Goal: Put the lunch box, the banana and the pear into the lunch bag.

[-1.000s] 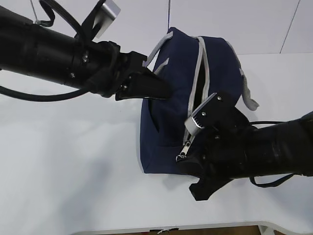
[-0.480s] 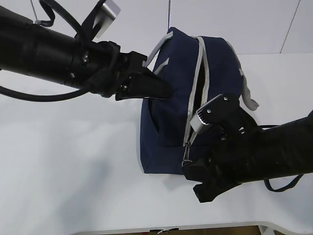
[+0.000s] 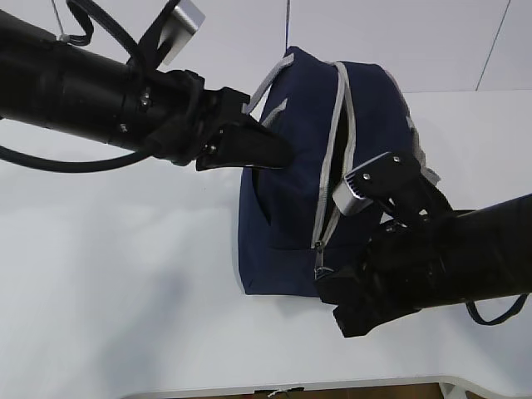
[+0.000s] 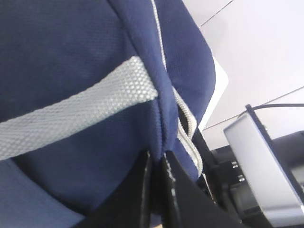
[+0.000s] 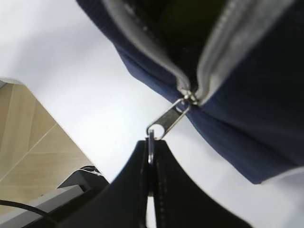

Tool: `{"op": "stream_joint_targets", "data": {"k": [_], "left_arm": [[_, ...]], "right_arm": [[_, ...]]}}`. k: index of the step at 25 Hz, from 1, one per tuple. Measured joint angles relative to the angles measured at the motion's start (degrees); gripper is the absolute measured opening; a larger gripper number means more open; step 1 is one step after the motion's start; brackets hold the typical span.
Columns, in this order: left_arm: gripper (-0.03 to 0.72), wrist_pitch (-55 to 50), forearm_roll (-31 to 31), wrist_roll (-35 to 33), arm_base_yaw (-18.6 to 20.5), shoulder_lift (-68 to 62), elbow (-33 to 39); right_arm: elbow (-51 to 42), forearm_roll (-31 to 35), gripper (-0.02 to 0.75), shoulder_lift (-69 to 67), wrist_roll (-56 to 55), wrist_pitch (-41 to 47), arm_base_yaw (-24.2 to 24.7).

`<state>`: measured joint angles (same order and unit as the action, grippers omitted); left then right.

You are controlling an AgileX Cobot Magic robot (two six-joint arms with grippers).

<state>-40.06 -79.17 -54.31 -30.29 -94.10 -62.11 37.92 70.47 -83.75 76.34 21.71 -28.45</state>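
Lunch bag, upright on white bench, is soft fabric that buckles if pulled unbraced: left tool shut on a pinch of cloth nr handle, right tool shut on ring pull; best holds = pull and seam.

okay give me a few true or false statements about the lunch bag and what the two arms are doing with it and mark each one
1. The right gripper pinches the ring pull of the lunch bag. True.
2. The zipper is closed all the way. False: it gapes open along the top.
3. The left gripper is shut on the bag's fabric. True.
4. The bag lies flat on the table. False: it stands upright.
5. The banana lies on the table beside the bag. False: none shows there.
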Motion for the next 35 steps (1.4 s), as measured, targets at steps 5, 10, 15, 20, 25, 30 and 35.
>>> {"op": "stream_joint_targets", "data": {"k": [5, 10, 15, 20, 25, 30, 35], "left_arm": [[-0.010, 0.00, 0.00, 0.00, 0.00, 0.00, 0.00], [-0.010, 0.00, 0.07, 0.00, 0.00, 0.00, 0.00], [-0.010, 0.00, 0.07, 0.00, 0.00, 0.00, 0.00], [-0.010, 0.00, 1.07, 0.00, 0.00, 0.00, 0.00], [-0.010, -0.13, 1.41, 0.00, 0.00, 0.00, 0.00], [-0.010, -0.13, 1.41, 0.00, 0.00, 0.00, 0.00], [-0.010, -0.13, 1.41, 0.00, 0.00, 0.00, 0.00]], "right_arm": [[0.00, -2.95, 0.018, 0.29, -4.78, 1.49, 0.00], [0.00, -4.35, 0.018, 0.39, -7.47, 2.81, 0.00], [0.00, -8.96, 0.018, 2.08, -12.02, 2.91, 0.00], [0.00, -11.42, 0.018, 4.49, -13.95, 2.91, 0.00], [0.00, -12.12, 0.018, 5.12, -16.00, 3.02, 0.00], [1.99, -14.00, 0.018, 5.21, -18.81, 3.47, 0.00], [4.47, -21.86, 0.018, 5.21, -27.14, 5.45, 0.00]]}}
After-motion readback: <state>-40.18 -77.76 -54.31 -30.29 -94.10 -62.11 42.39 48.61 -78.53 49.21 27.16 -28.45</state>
